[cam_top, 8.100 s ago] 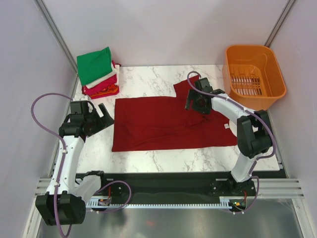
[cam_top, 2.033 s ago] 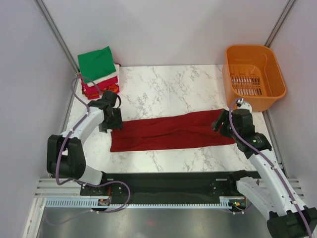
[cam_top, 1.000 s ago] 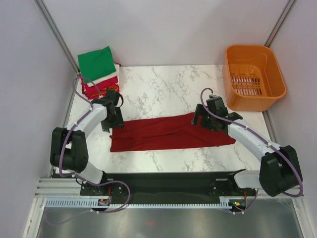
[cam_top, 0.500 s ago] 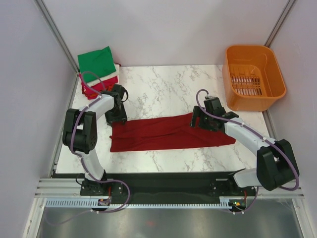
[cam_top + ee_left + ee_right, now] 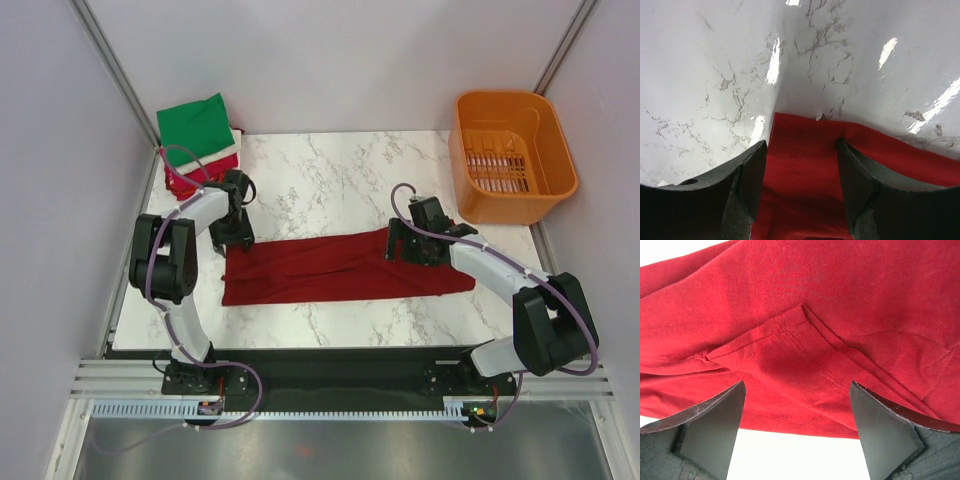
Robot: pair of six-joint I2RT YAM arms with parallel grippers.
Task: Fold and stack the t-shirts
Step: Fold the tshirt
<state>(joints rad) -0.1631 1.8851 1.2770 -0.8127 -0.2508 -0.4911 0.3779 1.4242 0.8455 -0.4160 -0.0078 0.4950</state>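
A dark red t-shirt (image 5: 340, 268) lies folded into a long strip across the marble table. My left gripper (image 5: 233, 240) is open at the strip's far left corner, its fingers (image 5: 752, 175) straddling the red cloth (image 5: 805, 165). My right gripper (image 5: 400, 247) is open over the strip's far edge, right of centre, its fingers (image 5: 715, 420) either side of a stitched hem (image 5: 805, 350). A stack of folded shirts, green (image 5: 195, 127) on top with white, pink-red and orange below, sits at the far left corner.
An orange plastic basket (image 5: 512, 152) stands at the far right corner. Grey walls close in both sides. The table's near edge meets a black rail (image 5: 330, 365) by the arm bases.
The shirt went from spread wide to a narrow strip. Both arms swung in to its far edge; in the last half second they shifted only slightly.
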